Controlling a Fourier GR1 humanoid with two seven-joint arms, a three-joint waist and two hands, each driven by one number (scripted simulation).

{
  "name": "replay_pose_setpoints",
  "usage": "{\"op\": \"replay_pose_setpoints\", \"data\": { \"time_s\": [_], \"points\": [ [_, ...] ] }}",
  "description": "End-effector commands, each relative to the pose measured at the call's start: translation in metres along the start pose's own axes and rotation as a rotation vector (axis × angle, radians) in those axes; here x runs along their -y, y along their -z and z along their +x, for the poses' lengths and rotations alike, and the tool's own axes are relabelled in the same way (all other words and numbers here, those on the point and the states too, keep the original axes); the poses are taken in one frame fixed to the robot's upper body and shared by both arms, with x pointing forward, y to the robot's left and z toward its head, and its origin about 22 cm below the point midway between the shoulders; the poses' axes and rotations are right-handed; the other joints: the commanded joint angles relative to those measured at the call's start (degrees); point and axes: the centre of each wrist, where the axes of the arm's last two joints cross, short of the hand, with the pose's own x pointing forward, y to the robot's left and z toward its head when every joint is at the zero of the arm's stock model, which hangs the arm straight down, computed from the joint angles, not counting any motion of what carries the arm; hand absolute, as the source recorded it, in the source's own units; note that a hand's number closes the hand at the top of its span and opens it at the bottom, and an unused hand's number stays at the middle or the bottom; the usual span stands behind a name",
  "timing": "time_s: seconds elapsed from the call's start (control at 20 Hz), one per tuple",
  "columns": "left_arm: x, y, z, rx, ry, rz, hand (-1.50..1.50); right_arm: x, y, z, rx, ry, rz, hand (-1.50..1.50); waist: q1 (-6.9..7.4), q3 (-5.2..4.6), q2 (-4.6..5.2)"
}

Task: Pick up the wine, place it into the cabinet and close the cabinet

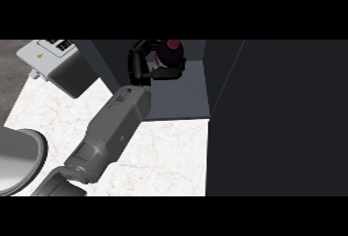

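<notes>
Reaching toward twelve o'clock, the left hand (pixel 144 64) curls its fingers round the wine (pixel 171 53) inside the open cabinet (pixel 182 97), white counter (pixel 166 156) at six o'clock.

Counted on inspection: one wine bottle (pixel 170 54); one cabinet (pixel 180 94), with one dark door panel (pixel 279 115); one left hand (pixel 142 69) on one grey forearm (pixel 112 133); one grey appliance (pixel 51 62); one round grey plate (pixel 17 161); one marble counter (pixel 170 156).
</notes>
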Motion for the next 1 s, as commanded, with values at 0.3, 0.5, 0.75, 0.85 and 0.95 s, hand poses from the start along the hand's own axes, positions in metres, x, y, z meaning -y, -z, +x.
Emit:
{"op": "replay_pose_setpoints", "data": {
  "time_s": [0.3, 0.5, 0.75, 0.85, 0.95],
  "points": [
    [-0.021, -0.007, -0.023, -0.059, -0.089, 0.079, 1.5, -0.011, -0.01, 0.024, 0.055, 0.009, 0.026, -1.5, -0.82, -0.09, 0.47],
    [-0.008, 0.0, -0.012, -0.059, -0.068, 0.081, 1.5, -0.018, -0.022, 0.03, 0.03, 0.011, 0.038, -1.5, -1.01, -0.08, 0.23],
    [-0.017, -0.007, -0.024, -0.061, -0.024, 0.066, 1.5, -0.005, -0.008, 0.013, 0.032, 0.008, 0.03, -1.5, -1.02, -0.03, 0.58],
    [-0.033, 0.003, -0.023, -0.061, 0.009, 0.076, -1.5, -0.006, -0.007, 0.016, 0.025, 0.002, 0.03, -1.5, -1.26, -0.05, 0.69],
    [-0.015, -0.007, -0.024, -0.073, 0.033, 0.077, -1.5, -0.008, -0.009, 0.014, 0.016, -0.003, 0.053, -1.5, -1.22, -0.03, 0.59]
  ]
}}
